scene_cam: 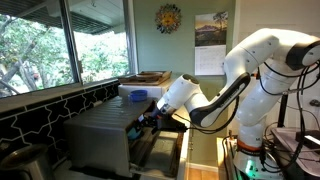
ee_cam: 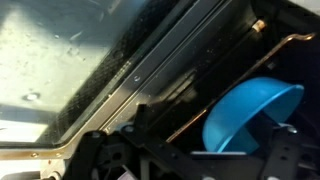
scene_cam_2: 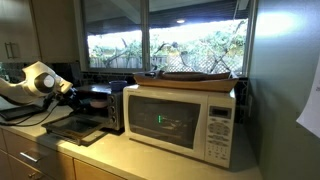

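A blue bowl [ee_cam: 250,115] lies tilted inside the dark toaster oven [scene_cam_2: 102,105], on its wire rack [ee_cam: 215,90]. The oven's glass door [ee_cam: 70,60] hangs open and down [scene_cam_2: 72,128]. My gripper [ee_cam: 195,165] is at the oven's mouth, just in front of the bowl, open, with its dark fingers [ee_cam: 108,152] spread to either side and nothing held. In both exterior views the gripper [scene_cam: 150,115] [scene_cam_2: 72,90] hovers over the lowered door [scene_cam: 160,145] of the oven [scene_cam: 100,135].
A white microwave [scene_cam_2: 180,120] stands beside the oven on the pale counter [scene_cam_2: 120,155], with a flat wooden tray [scene_cam_2: 195,78] on top. Windows [scene_cam: 40,45] and a dark tiled ledge [scene_cam: 45,110] run behind. The white arm [scene_cam: 255,60] reaches over the counter.
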`<state>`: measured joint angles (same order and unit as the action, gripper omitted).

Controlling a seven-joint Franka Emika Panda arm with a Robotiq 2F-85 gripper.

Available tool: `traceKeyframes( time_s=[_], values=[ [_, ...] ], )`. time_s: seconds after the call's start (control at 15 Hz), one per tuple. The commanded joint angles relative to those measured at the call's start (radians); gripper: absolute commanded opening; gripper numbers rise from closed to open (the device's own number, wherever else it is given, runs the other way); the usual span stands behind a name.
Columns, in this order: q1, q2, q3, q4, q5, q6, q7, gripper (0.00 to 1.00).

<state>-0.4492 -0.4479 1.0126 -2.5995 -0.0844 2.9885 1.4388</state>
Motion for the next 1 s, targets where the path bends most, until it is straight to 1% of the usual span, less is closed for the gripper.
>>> traceKeyframes(
  time_s=[0.0,0.33,0.47,0.53,0.67,0.73,0.93],
  values=[
    [-0.031,-0.032,0.019,0.001,-0.033,0.053,-0.017,1.00],
    [-0.071,-0.078,0.053,-0.003,-0.053,0.124,-0.027,1.00],
    [-0.081,-0.083,0.064,-0.004,-0.060,0.127,-0.041,1.00],
    [-0.072,-0.081,0.056,-0.006,-0.064,0.124,-0.056,1.00],
    [-0.023,-0.066,0.007,-0.012,-0.073,0.117,-0.119,1.00],
    [0.005,-0.076,-0.016,-0.018,-0.034,0.102,-0.191,1.00],
    [0.098,-0.098,-0.112,-0.031,-0.023,0.081,-0.326,1.00]
  ],
)
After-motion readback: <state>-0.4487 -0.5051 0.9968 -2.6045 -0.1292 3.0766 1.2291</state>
